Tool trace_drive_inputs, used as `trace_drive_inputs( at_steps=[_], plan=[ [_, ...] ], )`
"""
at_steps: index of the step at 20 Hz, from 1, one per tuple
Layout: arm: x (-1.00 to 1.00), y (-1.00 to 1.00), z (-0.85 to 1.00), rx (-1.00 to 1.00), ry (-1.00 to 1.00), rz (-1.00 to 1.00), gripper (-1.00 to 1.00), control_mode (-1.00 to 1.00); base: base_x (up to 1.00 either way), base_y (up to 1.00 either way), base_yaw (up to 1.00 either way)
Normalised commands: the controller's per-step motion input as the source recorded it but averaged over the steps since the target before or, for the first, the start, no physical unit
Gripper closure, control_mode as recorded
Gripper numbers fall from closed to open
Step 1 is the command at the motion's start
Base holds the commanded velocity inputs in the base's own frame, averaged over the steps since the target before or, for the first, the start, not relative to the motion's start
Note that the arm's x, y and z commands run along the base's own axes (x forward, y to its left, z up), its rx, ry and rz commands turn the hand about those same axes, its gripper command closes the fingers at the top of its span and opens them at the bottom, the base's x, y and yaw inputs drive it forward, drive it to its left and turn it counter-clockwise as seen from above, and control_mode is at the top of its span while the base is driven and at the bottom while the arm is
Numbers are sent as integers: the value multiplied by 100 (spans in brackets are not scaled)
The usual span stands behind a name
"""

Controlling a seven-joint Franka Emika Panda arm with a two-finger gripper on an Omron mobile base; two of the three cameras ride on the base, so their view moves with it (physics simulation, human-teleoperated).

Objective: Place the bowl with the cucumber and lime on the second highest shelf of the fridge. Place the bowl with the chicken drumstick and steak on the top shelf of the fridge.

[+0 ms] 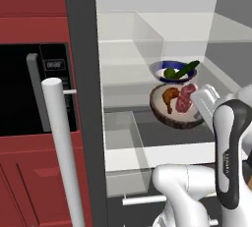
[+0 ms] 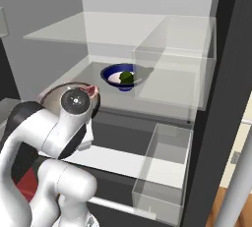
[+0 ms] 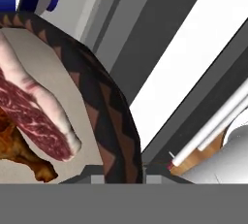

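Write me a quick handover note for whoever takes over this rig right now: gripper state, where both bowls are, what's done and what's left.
Gripper: shut on the wooden bowl's rim, seen in the hand view.
Wooden bowl with the chicken drumstick and steak: held tilted inside the open fridge, well below the top shelf.
Blue bowl with the cucumber and lime: resting on a glass shelf, the second from the top in these views.
Done: the blue bowl looks placed.
Left: lift the wooden bowl onto the top shelf, release, back out.
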Motion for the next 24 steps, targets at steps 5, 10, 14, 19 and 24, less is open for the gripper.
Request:
trace_drive_inputs(
  at_steps=[5,10,14,19,24],
  plan=[
    [-1,0,100,0,-28,-14,100,-100,0,0,0],
    [-22,-13,100,0,-16,-17,100,-100,0,0,0],
    [-14,-8,100,0,-4,-8,100,-100,0,0,0],
    [70,-5,74,0,-11,0,100,-100,0,0,0],
    [100,-18,14,0,-5,0,100,-100,0,0,0]
  ],
)
